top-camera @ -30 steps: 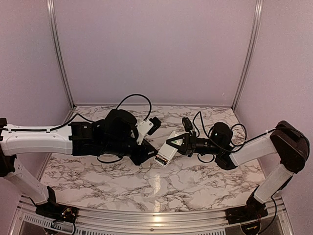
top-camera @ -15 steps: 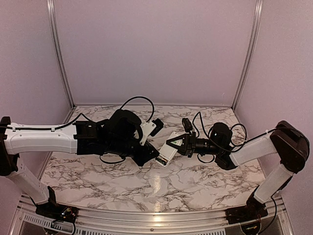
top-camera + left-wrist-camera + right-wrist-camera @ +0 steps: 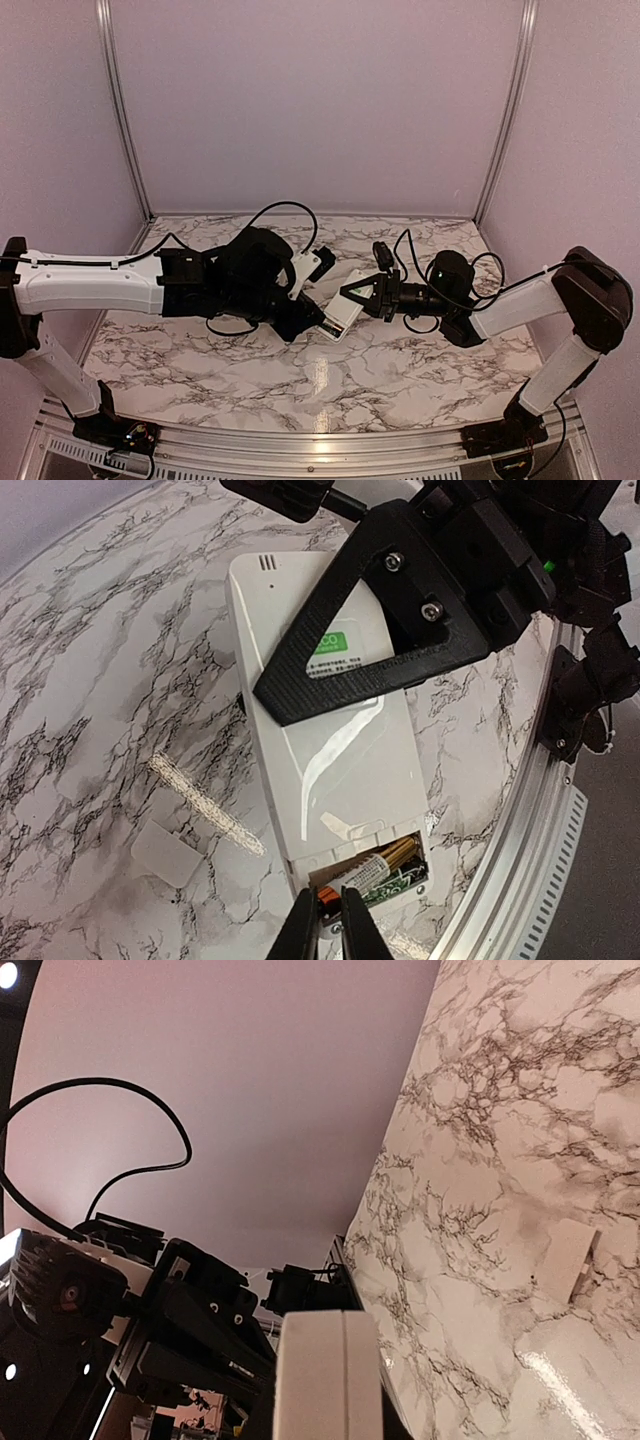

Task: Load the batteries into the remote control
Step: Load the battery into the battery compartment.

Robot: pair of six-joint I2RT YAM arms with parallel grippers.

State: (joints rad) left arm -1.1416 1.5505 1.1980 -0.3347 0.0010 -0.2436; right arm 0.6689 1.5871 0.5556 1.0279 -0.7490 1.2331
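Observation:
The white remote control lies back up, tilted off the table, with its battery bay open at the near end. My right gripper is shut on the remote's upper half; its black triangular finger crosses the back. In the right wrist view the remote shows edge-on between the jaws. My left gripper is shut on the orange end of a gold-and-white battery that lies slanted in the bay. In the top view the left gripper meets the remote's lower end. Another battery, green and black, shows in the bay.
The small white cover piece lies flat on the marble table left of the remote; it also shows in the right wrist view. A glittery strip lies beside it. The table's metal rim runs close on the right.
My left arm has moved slightly right, keeping its gripper at the remote's lower end. The right arm and the remote have hardly moved.

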